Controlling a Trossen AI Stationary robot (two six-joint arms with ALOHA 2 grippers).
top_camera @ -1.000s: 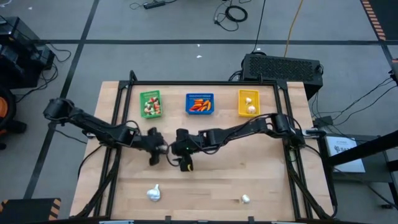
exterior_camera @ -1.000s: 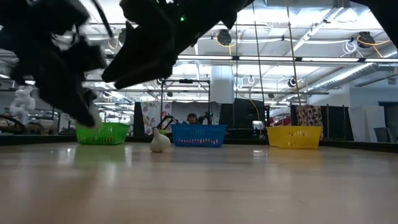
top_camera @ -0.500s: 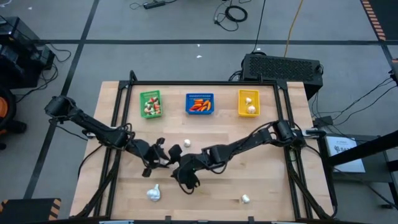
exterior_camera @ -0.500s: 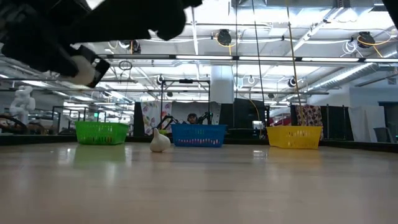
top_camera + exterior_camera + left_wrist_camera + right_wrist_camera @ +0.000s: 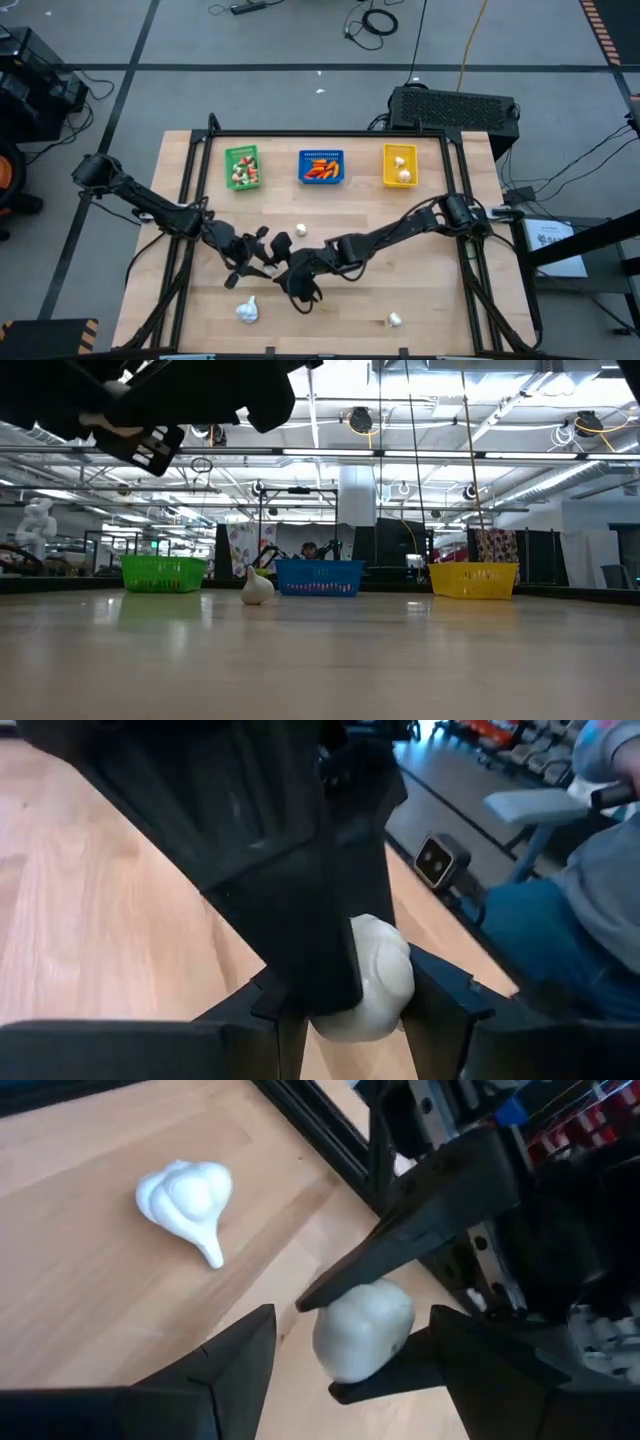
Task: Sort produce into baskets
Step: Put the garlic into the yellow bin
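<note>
My left gripper point(image 5: 268, 268) is shut on a small white bulb point(image 5: 372, 982) just left of the table's middle, toward the near edge. My right gripper point(image 5: 295, 290) stands open right beside it, its fingers point(image 5: 232, 1365) either side of that bulb point(image 5: 362, 1330) as its wrist view looks. A bigger white garlic point(image 5: 247, 311) lies on its side near the front edge, seen too in the right wrist view point(image 5: 190, 1195). Another white bulb point(image 5: 299, 231) lies mid-table and a third point(image 5: 395, 320) at the front right. The green point(image 5: 242, 167), blue point(image 5: 322, 167) and yellow point(image 5: 400, 165) baskets stand along the far edge. My left gripper pinches the small white bulb by two opposite sides point(image 5: 335, 1305) between the free ends of its two fingers. The fingers come from the table's left, slanting a little down. The bulb is lifted clear of the table. My right gripper: I cannot tell whether it touches the bulb.
A black box point(image 5: 455, 105) stands beyond the far right corner. Dark frame rails point(image 5: 195, 190) run along the table's sides. A seated person's leg point(image 5: 545, 935) shows past the table edge in the left wrist view. Bare wood lies between the baskets and the grippers.
Both grippers have moved from the table's middle toward its near edge, rising a little and rolling about their own lines. The left one has kept the small bulb between its fingers. The mid-table bulb that they covered now shows.
</note>
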